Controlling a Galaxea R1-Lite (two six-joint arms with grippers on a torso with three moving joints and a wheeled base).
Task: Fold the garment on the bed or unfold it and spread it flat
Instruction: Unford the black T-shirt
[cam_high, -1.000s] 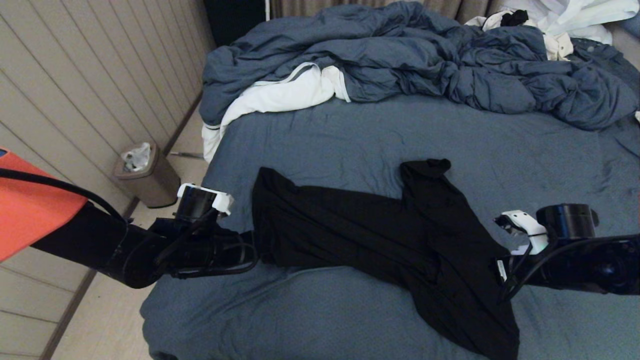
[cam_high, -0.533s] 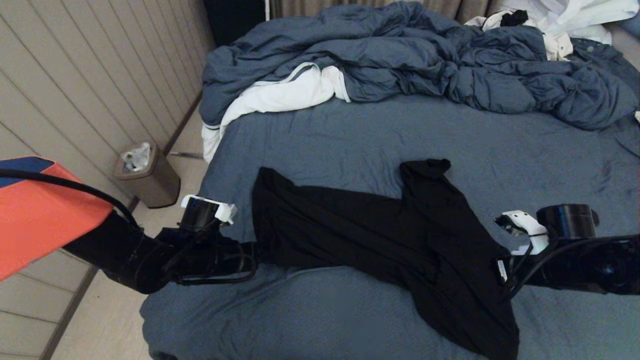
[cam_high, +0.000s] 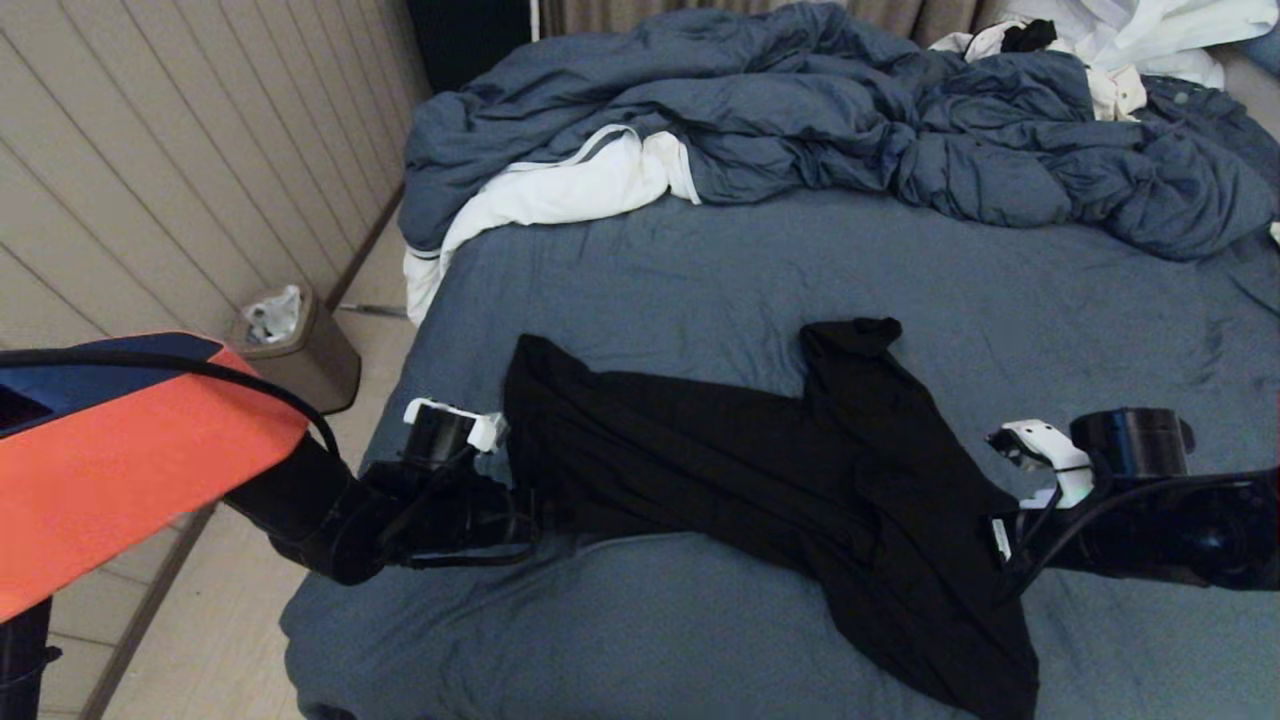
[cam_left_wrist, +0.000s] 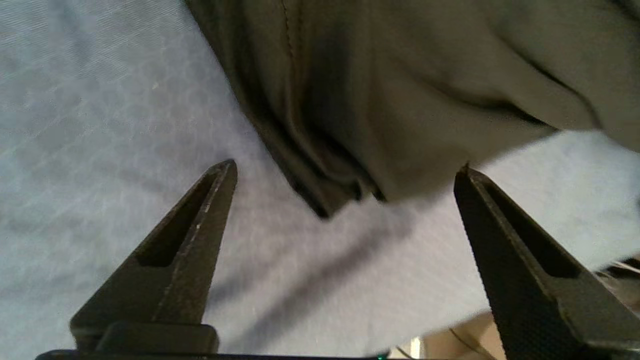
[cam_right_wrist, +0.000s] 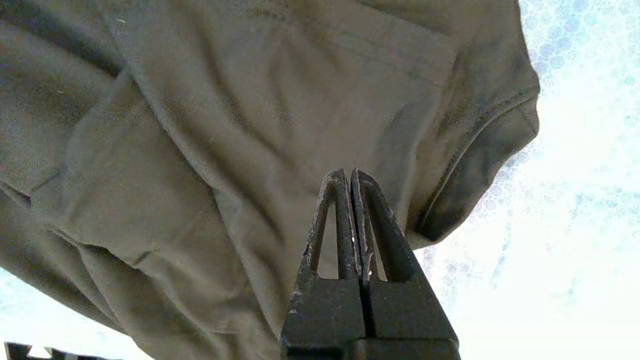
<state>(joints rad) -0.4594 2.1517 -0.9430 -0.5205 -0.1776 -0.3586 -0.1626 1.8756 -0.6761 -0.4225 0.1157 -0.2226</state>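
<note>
The shirt (cam_high: 760, 480) lies crumpled on the sheet of the bed (cam_high: 700, 270), near the front edge. Its long axis runs across the bed from the robot's left to its right, dipping toward the near edge at the right end, where a tail hangs low. One lobe sticks up toward the duvet (cam_high: 820, 110) from the middle.

The left gripper (cam_left_wrist: 345, 175) sits at the shirt's left end, fingers (cam_left_wrist: 200, 220) spread wide, the bunched hem lying between them untouched. The right gripper (cam_right_wrist: 350, 175) is at the right end by the collar, fingers pressed together over the cloth; whether they pinch any fabric cannot be told.
</note>
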